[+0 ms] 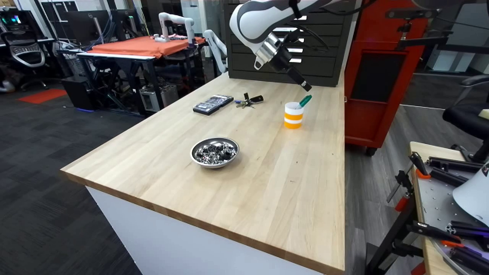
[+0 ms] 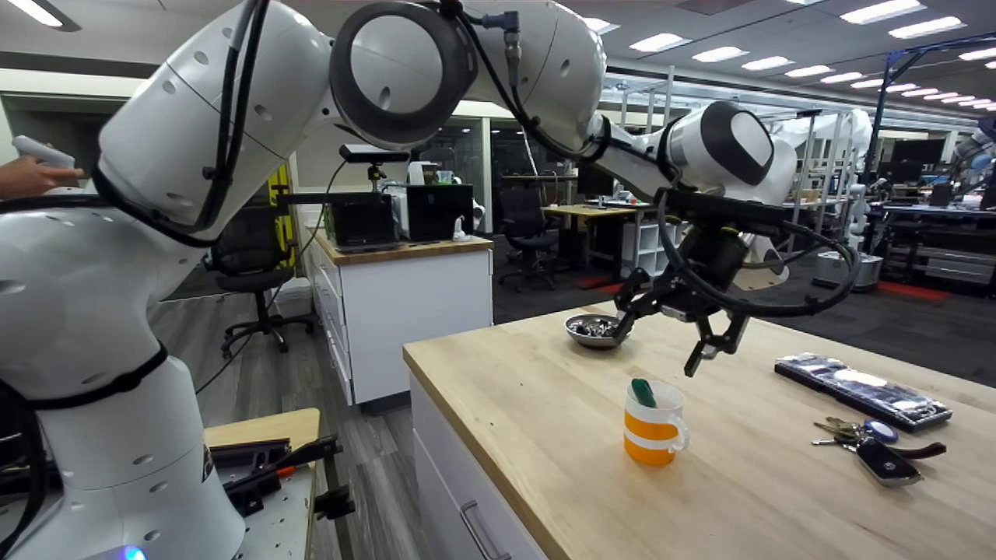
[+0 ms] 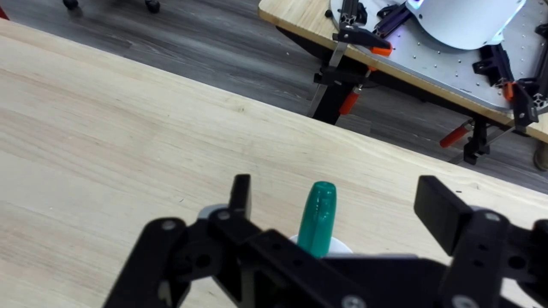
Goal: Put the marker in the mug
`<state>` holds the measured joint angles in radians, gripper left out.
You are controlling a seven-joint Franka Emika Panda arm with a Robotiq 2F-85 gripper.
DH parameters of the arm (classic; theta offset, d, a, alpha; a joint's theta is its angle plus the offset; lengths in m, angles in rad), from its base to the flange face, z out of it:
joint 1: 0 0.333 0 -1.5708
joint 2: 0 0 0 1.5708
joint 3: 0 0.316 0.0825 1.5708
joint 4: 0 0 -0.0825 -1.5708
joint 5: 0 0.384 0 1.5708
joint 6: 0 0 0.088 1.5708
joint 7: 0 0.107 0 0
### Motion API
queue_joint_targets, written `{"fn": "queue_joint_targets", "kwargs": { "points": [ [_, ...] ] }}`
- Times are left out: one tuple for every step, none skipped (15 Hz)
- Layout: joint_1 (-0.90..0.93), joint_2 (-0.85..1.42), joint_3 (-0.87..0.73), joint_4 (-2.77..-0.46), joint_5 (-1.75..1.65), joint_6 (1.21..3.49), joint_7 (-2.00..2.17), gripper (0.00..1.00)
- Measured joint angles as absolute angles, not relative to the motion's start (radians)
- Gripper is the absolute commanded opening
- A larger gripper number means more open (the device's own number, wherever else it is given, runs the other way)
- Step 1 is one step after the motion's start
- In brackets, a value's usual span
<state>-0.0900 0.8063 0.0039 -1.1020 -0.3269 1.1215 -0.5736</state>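
The mug, yellow-orange and white, stands upright on the wooden table in both exterior views (image 1: 293, 121) (image 2: 650, 432). The green marker (image 1: 305, 100) (image 2: 643, 393) stands tilted inside the mug, its green end sticking out over the rim. In the wrist view the marker (image 3: 319, 218) shows between the fingers, with a bit of the mug's white rim (image 3: 340, 247) behind it; the rest of the mug is hidden by the gripper. My gripper (image 1: 306, 87) (image 2: 655, 351) (image 3: 336, 196) is open and empty above the mug, touching neither mug nor marker.
A silver metal bowl (image 1: 215, 165) (image 2: 595, 341) with shiny bits stands on the table. A flat dark package (image 1: 213, 104) (image 2: 860, 389) and a bunch of keys (image 1: 250, 101) (image 2: 887, 460) lie nearby. A dark drawer cabinet (image 1: 282, 68) stands at one table end.
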Motion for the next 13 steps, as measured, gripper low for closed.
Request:
{"fn": "queue_joint_targets", "kwargs": {
  "points": [
    [-0.090,0.797,0.004,-1.102,-0.327,1.136,-0.573,1.00],
    [-0.091,0.788,0.004,-1.102,-0.325,1.151,-0.571,1.00],
    [-0.091,0.777,0.004,-1.103,-0.323,1.169,-0.569,1.00],
    [-0.092,0.765,0.004,-1.106,-0.322,1.184,-0.567,1.00],
    [-0.092,0.751,0.004,-1.112,-0.321,1.200,-0.565,1.00],
    [-0.092,0.735,0.004,-1.123,-0.319,1.214,-0.563,1.00],
    [-0.093,0.718,0.004,-1.136,-0.318,1.224,-0.559,1.00],
    [-0.093,0.699,0.004,-1.155,-0.316,1.238,-0.552,1.00],
    [-0.093,0.679,0.004,-1.178,-0.314,1.252,-0.544,1.00],
    [-0.093,0.657,0.004,-1.205,-0.314,1.268,-0.533,1.00],
    [-0.093,0.632,0.004,-1.235,-0.313,1.291,-0.515,1.00],
    [-0.093,0.611,0.004,-1.261,-0.313,1.306,-0.502,1.00],
    [-0.093,0.594,0.004,-1.281,-0.312,1.315,-0.494,1.00]
  ]
}}
